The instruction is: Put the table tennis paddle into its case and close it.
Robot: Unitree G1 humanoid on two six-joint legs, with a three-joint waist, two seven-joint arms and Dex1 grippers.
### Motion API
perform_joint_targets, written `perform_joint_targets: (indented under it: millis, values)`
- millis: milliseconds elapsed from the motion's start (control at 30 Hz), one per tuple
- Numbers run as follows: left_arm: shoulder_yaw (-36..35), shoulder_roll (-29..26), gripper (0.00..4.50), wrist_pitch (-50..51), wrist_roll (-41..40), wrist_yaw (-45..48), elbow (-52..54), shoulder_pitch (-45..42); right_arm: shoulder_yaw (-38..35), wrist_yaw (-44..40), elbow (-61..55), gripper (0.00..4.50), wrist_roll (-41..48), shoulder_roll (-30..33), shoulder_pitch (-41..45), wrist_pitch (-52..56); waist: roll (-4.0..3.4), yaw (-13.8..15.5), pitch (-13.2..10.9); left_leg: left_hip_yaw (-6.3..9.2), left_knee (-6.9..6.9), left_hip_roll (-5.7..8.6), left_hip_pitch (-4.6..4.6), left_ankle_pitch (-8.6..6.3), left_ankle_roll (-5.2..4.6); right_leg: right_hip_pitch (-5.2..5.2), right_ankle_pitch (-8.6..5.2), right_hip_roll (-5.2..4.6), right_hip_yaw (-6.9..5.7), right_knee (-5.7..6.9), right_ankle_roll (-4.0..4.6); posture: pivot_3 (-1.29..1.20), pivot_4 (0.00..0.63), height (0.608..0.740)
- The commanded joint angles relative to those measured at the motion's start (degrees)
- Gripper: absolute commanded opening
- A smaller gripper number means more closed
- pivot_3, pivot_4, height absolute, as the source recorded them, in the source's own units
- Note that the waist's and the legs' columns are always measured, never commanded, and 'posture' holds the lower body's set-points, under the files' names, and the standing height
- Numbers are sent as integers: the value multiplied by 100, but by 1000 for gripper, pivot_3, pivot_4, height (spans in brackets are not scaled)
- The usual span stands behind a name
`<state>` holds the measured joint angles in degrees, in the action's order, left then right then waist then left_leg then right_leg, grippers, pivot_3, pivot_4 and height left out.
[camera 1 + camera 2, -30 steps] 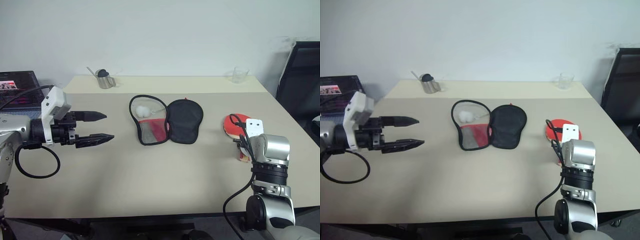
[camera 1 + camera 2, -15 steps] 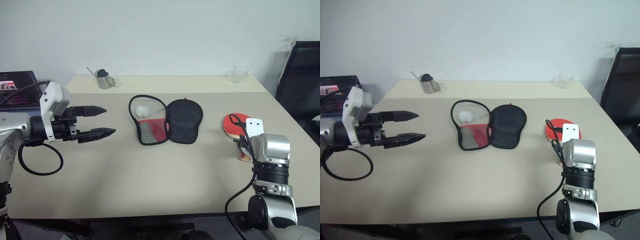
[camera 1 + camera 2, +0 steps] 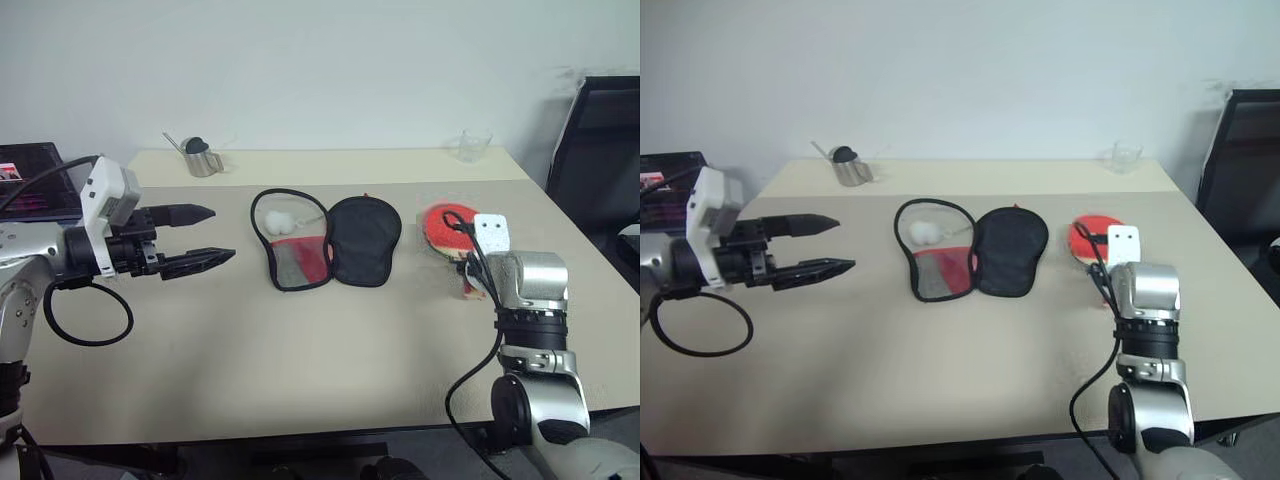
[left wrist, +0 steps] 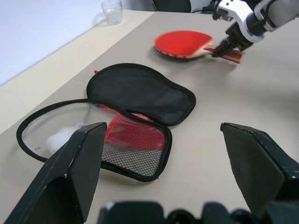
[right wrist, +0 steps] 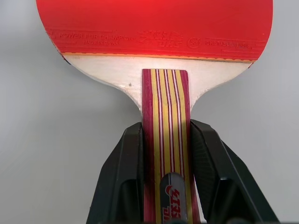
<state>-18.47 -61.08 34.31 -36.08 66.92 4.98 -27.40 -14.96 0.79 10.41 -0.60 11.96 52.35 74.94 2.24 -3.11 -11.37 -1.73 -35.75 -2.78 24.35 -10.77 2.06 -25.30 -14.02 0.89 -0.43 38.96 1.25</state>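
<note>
- Head views: the case (image 3: 325, 240) lies unzipped and spread flat near the middle of the table (image 3: 300, 340). Its black-lined half is toward the robot's right; its clear-window half, toward the left, has a white pompom (image 3: 280, 214) resting on it and a red mesh pocket (image 3: 300, 262) at the near end. No paddle is inside it.
- The table tennis paddle (image 3: 443, 222) is to the right of the case, apart from it, with the right gripper (image 3: 470, 285) at its handle.
- The left gripper (image 3: 205, 238) hangs above the table to the left of the case, fingers spread, grasping nothing.
- At the table's far edge stand a small metal cup (image 3: 202, 160) holding a dark object, and a clear glass (image 3: 472, 146).
- Left wrist view: between the parted fingers (image 4: 70, 172), the opened case shows black lining, window, pompom and mesh. The paddle lies beyond it, with the right gripper at its handle.
- Right wrist view: the two black fingers (image 5: 124, 175) are clamped on either side of the striped handle (image 5: 166, 140), red rubber blade beyond.
</note>
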Motion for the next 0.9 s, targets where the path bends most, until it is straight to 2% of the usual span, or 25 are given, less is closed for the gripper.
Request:
perform_joint_targets:
  millis: [33,167,400,667,900]
  values:
    - [-260,-81,4275,-43,-93,-30,191,12,240,-149,45,1048,215,-222,458,-469,0,-2,0,0,0,0,0,0,0,0,0,0,0,0,0,0,150,740]
    - [-393,-172,4275,-24,-39,-45,277,243,477,-192,289,1048,337,-666,769,-680,0,-25,0,-1,1,-3,1,0,0,-2,0,1,2,0,0,0,150,740]
    - [-859,-269,4275,221,-125,-149,705,760,301,471,1569,1048,462,-1752,1513,-1333,0,-9,0,6,-3,-4,9,0,0,-4,0,0,-5,-1,1,0,150,740]
    - [-1189,-259,4275,474,-227,-329,1149,1233,-94,1211,3570,1045,619,-1863,2198,-2850,3,76,1,13,-6,-3,15,0,0,-1,1,-8,-12,-7,1,0,150,740]
    - [-1469,-315,4275,639,-314,-407,1379,1511,-359,1795,4489,1045,811,-1792,2572,-3446,3,62,0,13,-3,-3,16,0,0,-5,0,-5,-12,-5,3,0,150,740]
